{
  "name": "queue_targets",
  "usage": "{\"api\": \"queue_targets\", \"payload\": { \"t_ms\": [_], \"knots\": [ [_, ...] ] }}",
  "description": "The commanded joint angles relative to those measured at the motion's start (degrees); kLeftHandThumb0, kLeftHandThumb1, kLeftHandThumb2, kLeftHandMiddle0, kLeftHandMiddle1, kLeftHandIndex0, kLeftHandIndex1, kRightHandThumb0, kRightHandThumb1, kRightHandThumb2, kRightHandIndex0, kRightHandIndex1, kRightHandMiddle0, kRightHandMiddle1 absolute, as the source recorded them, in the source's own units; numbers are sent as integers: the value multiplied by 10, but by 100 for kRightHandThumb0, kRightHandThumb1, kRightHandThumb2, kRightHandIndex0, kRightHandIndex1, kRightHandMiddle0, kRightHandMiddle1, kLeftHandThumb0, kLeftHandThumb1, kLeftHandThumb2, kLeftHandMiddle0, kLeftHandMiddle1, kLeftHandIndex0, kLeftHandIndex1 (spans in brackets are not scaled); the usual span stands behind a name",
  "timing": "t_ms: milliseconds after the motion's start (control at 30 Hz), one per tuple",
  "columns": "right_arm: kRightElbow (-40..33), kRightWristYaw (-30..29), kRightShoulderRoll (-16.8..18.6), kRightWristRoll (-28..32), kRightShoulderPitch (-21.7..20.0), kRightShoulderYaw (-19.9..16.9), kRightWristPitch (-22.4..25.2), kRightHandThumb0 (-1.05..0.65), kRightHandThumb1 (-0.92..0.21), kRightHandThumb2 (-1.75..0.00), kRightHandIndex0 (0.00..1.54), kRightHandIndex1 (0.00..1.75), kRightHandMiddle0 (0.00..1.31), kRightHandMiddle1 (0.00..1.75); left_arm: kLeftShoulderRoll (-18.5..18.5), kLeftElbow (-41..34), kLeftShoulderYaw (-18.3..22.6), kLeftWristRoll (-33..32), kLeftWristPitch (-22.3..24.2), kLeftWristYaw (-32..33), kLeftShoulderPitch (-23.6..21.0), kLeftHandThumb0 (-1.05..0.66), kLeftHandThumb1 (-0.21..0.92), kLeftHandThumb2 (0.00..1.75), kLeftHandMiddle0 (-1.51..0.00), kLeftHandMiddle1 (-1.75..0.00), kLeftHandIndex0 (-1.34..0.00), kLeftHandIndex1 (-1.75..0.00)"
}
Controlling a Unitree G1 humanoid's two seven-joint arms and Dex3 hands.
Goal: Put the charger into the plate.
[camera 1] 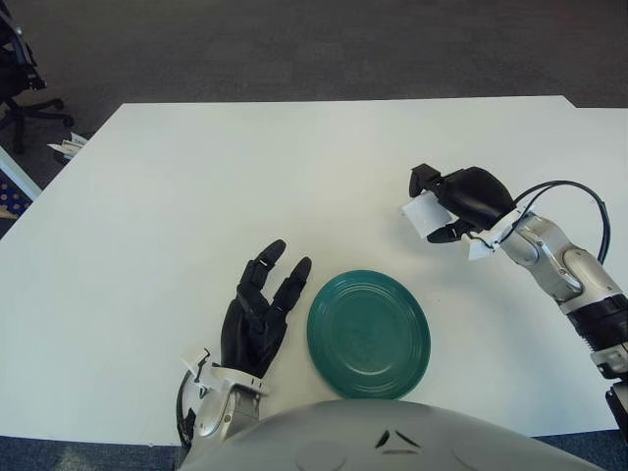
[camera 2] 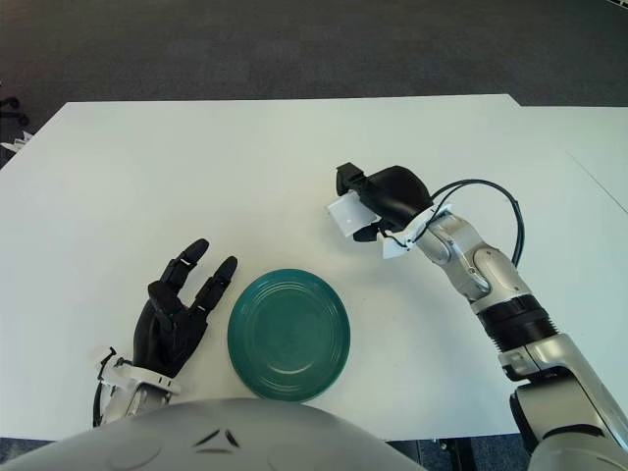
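The right hand [camera 1: 459, 199] has its fingers clamped on the white charger [camera 1: 422, 213], which sits at the hand's fingertip side, above the white surface [camera 1: 196, 177]. The green plate [camera 1: 368, 334] lies nearer the robot than this hand, well apart. The left hand [camera 1: 257, 316], fingers spread and holding nothing, shows just left of the plate.
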Motion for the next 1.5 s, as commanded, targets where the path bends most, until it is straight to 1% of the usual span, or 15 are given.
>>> {"api": "queue_targets", "payload": {
  "t_ms": [0,133,267,567,733,833,867,1000,1133,1200,1367,1467],
  "knots": [
    [-36,23,-5,-1,16,-12,-4,-42,-52,-106,91,175,46,175,-1,5,3,-1,-2,-2,-5,-102,92,96,-60,-2,-11,-93],
    [-100,39,3,-6,54,-17,-4,-42,-51,-107,93,175,46,175,-1,4,3,0,0,0,-6,-103,92,97,-60,-2,-11,-93],
    [-136,53,9,-2,71,-21,-4,-43,-50,-109,93,175,47,175,-1,3,3,-1,1,1,-7,-103,92,98,-60,-2,-11,-93],
    [-179,98,28,23,81,-25,-1,-43,-48,-111,95,175,49,175,-1,8,4,-3,1,-2,-10,-102,92,97,-61,-2,-11,-93],
    [-221,140,48,40,77,-19,16,-43,-48,-111,99,175,49,175,-4,12,3,-5,-2,-5,-13,-100,92,97,-61,-2,-11,-93],
    [-234,157,56,46,78,-18,20,-43,-48,-111,102,175,48,175,-7,12,2,-6,-2,-4,-13,-100,92,97,-61,-2,-11,-93],
    [-239,165,58,48,78,-17,23,-43,-46,-113,103,175,50,175,-7,12,1,-6,-1,-4,-13,-100,92,97,-61,-2,-10,-93],
    [-277,212,69,48,91,-2,45,-44,-45,-114,102,175,51,175,-8,12,0,-12,0,-8,-15,-100,92,98,-60,-2,-9,-93],
    [-285,234,75,48,92,2,48,-44,-46,-114,102,175,50,175,-8,11,-2,-15,0,-8,-15,-99,92,99,-60,-2,-8,-93],
    [-280,242,77,45,90,12,39,-44,-46,-114,102,175,50,175,-8,10,-3,-15,-1,-8,-15,-99,92,99,-60,-2,-8,-93],
    [-267,249,86,26,86,33,25,-44,-46,-113,100,175,50,175,-7,10,-5,-9,-4,-4,-15,-99,92,99,-60,-2,-8,-93],
    [-262,248,90,20,86,39,18,-43,-47,-112,98,175,49,175,-8,10,-6,-6,-5,-2,-14,-98,92,98,-61,-2,-8,-93]
  ]
}}
